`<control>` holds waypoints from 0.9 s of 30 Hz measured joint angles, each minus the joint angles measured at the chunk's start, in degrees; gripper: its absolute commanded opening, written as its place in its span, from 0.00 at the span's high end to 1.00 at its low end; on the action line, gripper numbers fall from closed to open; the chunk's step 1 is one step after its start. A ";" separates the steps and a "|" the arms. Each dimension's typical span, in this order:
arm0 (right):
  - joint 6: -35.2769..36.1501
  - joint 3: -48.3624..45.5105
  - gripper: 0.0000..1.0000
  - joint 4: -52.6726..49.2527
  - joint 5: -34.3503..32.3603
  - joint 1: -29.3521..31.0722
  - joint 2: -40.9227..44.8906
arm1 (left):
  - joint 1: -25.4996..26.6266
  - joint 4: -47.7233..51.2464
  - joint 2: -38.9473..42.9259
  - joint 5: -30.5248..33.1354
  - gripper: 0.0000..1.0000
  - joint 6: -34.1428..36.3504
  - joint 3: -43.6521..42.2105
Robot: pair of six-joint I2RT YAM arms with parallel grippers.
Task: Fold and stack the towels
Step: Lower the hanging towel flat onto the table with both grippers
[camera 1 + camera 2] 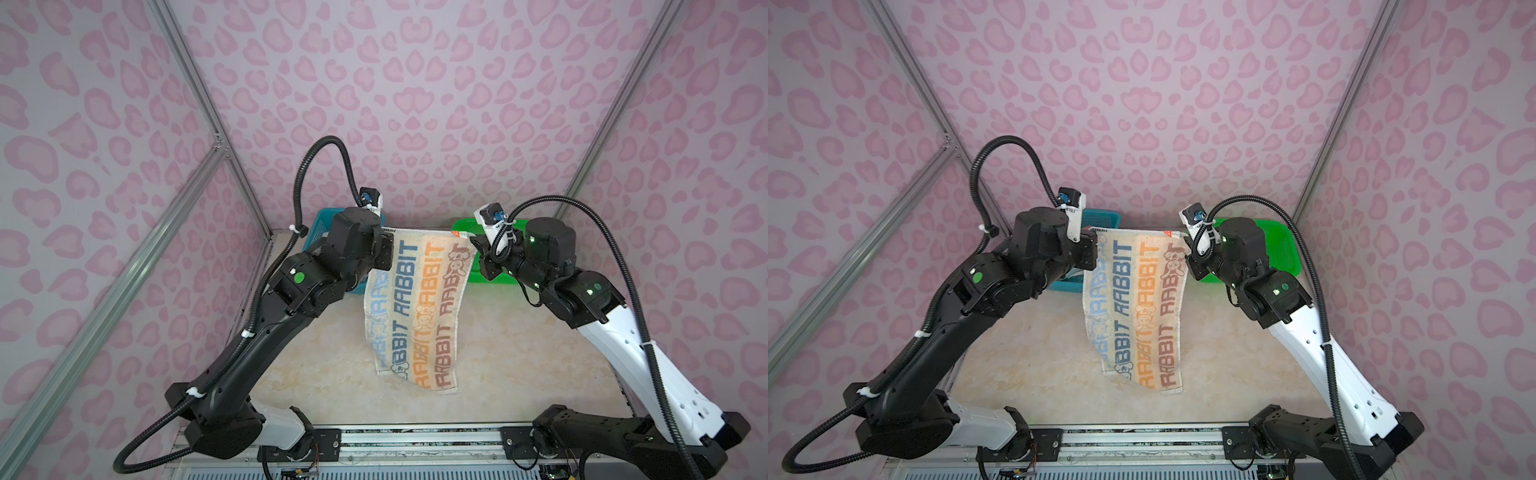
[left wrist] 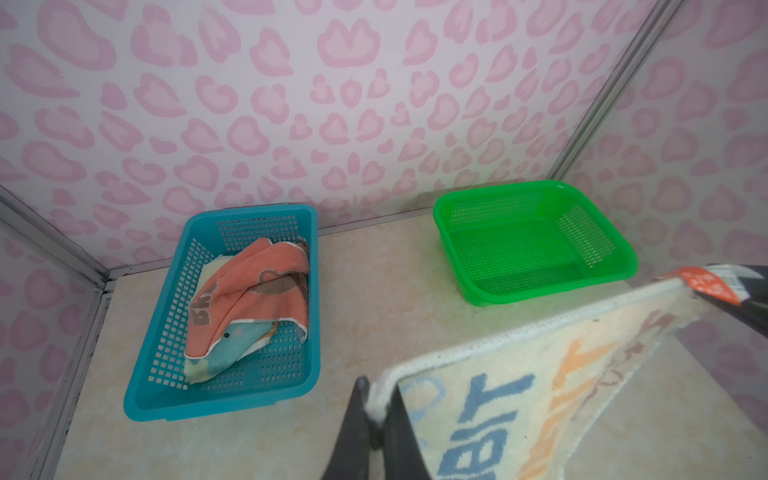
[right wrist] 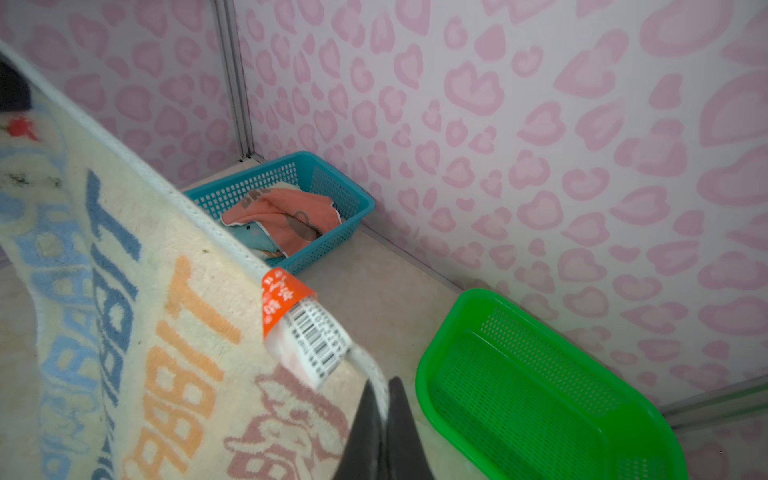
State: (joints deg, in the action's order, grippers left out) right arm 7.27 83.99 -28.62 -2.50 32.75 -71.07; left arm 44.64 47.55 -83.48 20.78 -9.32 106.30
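The striped cream towel (image 1: 415,303) (image 1: 1138,307) with blue and orange "RABBIT" lettering hangs spread between both grippers above the table, and its lower edge reaches down near the tabletop. My left gripper (image 2: 378,395) (image 1: 388,249) is shut on one top corner. My right gripper (image 3: 383,386) (image 1: 476,245) is shut on the other top corner, beside the orange barcode tag (image 3: 291,299). A coral towel (image 2: 257,282) (image 3: 282,212) lies crumpled over a light-blue whale towel (image 2: 232,345) in the blue basket (image 2: 220,405).
The blue basket (image 1: 318,224) (image 3: 357,199) stands at the back left and an empty green mesh basket (image 2: 540,291) (image 3: 424,374) (image 1: 1283,245) at the back right, both against the pink patterned wall. Beige tabletop (image 1: 311,365) lies under the hanging towel.
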 measured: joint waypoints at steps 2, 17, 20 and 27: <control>-0.20 -1.03 1.00 1.88 0.39 -1.90 -2.49 | -1.90 -1.49 -3.72 -0.15 0.98 0.37 -0.20; -1.01 -5.40 1.00 15.34 1.46 -7.78 -19.78 | -9.29 -17.29 -26.38 -0.55 0.98 3.56 0.72; -1.01 -6.97 1.00 17.14 1.49 -7.87 -21.20 | -9.33 -18.91 -27.69 -0.70 0.98 3.54 -0.48; -2.12 -12.37 1.00 20.13 2.99 -7.91 -21.94 | -9.38 -20.83 -28.30 -1.46 0.98 2.86 -6.60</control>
State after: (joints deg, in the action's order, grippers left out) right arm 5.15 71.61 -8.49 0.49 24.84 -93.01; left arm 35.27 26.72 -111.79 19.31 -6.46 99.70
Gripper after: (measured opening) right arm 0.050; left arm 0.071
